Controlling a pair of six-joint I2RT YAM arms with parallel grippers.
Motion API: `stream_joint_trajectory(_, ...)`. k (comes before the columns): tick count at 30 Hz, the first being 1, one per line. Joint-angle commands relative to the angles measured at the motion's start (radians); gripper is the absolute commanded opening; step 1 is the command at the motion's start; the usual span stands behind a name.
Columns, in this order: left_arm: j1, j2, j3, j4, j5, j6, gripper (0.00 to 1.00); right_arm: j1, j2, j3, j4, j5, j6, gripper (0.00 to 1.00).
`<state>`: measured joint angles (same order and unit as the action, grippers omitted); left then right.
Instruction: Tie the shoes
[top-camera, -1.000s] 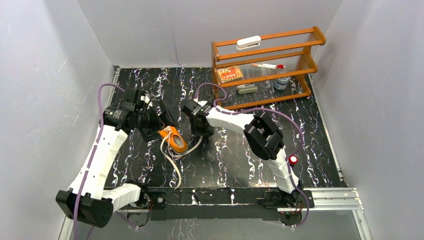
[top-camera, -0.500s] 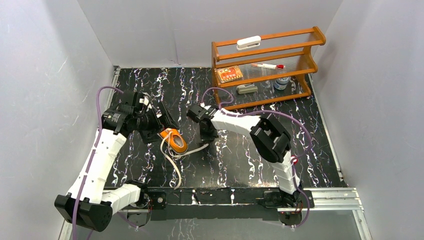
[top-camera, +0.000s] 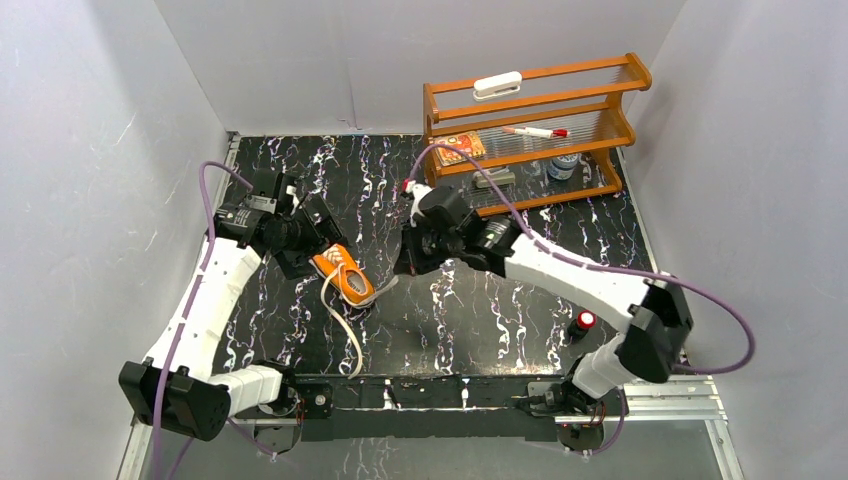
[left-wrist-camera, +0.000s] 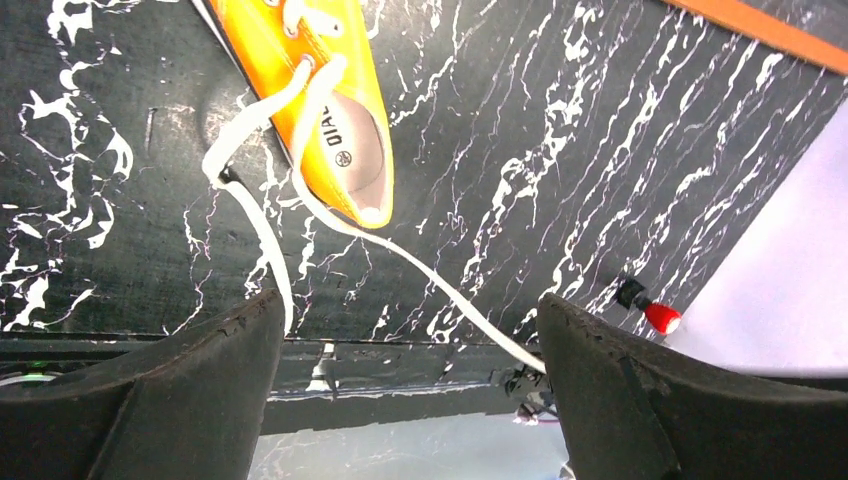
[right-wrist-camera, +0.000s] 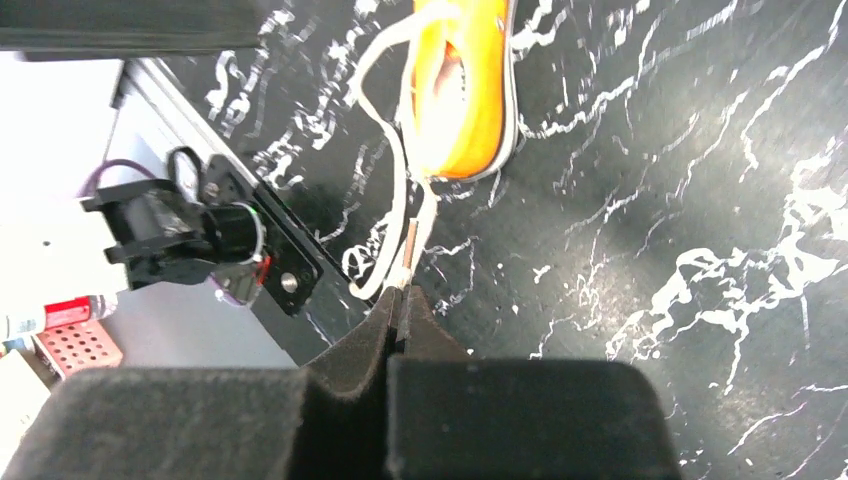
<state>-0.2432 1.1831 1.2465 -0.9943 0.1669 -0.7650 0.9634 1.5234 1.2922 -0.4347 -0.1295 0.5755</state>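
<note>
**Step in hand (judged):** drawing one lace end clear of the sneaker (top-camera: 347, 281) so that the first crossing can be made. No knot is formed yet.

**Position of the work:** the sneaker lies flat on the desk (top-camera: 480, 320), left of centre, about midway between the far and near edges. Its toe points to the far left corner, its heel to the near right.

**Jaws**
- Right jaws: closed on the tip of the held lace (right-wrist-camera: 411, 250), just off the heel.
- Left jaws: wide open with nothing between them, the fingers (left-wrist-camera: 160, 400) poised just off the toe.
- The free lace (top-camera: 348, 340) trails loose to the near edge.

**Procedure**
1. Keep the grip close to the tip; a grip further along leaves a floppy tail.
2. Pull slowly and low over the desk. The sneaker is light and is likely to slide or turn with the lace.
3. Steady the toe with the left jaws, or collect the free lace, before tension rises.

**Arm pose**
- Left arm (top-camera: 215, 290): runs up the left edge, wrist folded back toward the sneaker.
- Right arm (top-camera: 560, 270): elbow out near the right edge, forearm stretched diagonally to the centre, wrist pitched down
</note>
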Motion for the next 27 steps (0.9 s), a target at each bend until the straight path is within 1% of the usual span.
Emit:
stream_joint_trajectory(1,0.01,-0.022,0.038,-0.011,-0.078,-0.086,0.92,-0.008,-0.11,0.046,0.083,0.026,-0.075,0.0)
stream_joint_trajectory(4,0.01,-0.041,0.021,-0.032,-0.121,-0.121,0.89,-0.026,-0.128,0.105,0.078,0.168,-0.075,0.0)
stream_joint_trajectory(6,0.01,-0.062,-0.009,-0.037,-0.132,-0.14,0.88,-0.063,-0.115,0.155,0.092,0.194,-0.078,0.0)
stream_joint_trajectory(8,0.01,-0.08,-0.057,-0.012,-0.096,-0.143,0.87,-0.101,-0.091,0.214,0.095,0.21,-0.074,0.0)
stream_joint_trajectory(12,0.01,-0.096,-0.156,0.067,-0.002,-0.14,0.8,-0.144,-0.046,0.306,0.057,0.336,-0.085,0.0)
stream_joint_trajectory(15,0.011,-0.079,-0.206,0.158,0.086,-0.1,0.76,-0.197,-0.025,0.327,0.039,0.309,-0.09,0.0)
stream_joint_trajectory(17,0.009,-0.031,-0.226,0.218,0.173,-0.062,0.74,-0.227,-0.023,0.317,0.044,0.261,-0.097,0.0)
stream_joint_trajectory(18,0.007,0.002,-0.226,0.227,0.192,-0.045,0.7,-0.237,-0.025,0.309,0.053,0.241,-0.106,0.0)
stream_joint_trajectory(20,-0.014,0.066,-0.214,0.248,0.188,-0.011,0.64,-0.253,-0.028,0.295,0.057,0.212,-0.113,0.0)
stream_joint_trajectory(23,-0.069,0.164,-0.173,0.257,0.125,0.046,0.59,-0.272,-0.033,0.275,0.058,0.18,-0.111,0.0)
stream_joint_trajectory(25,-0.088,0.216,-0.157,0.25,0.082,0.036,0.55,-0.283,-0.039,0.263,0.062,0.164,-0.109,0.0)
stream_joint_trajectory(27,-0.103,0.245,-0.157,0.255,0.046,0.015,0.53,-0.297,-0.044,0.257,0.062,0.157,-0.108,0.0)
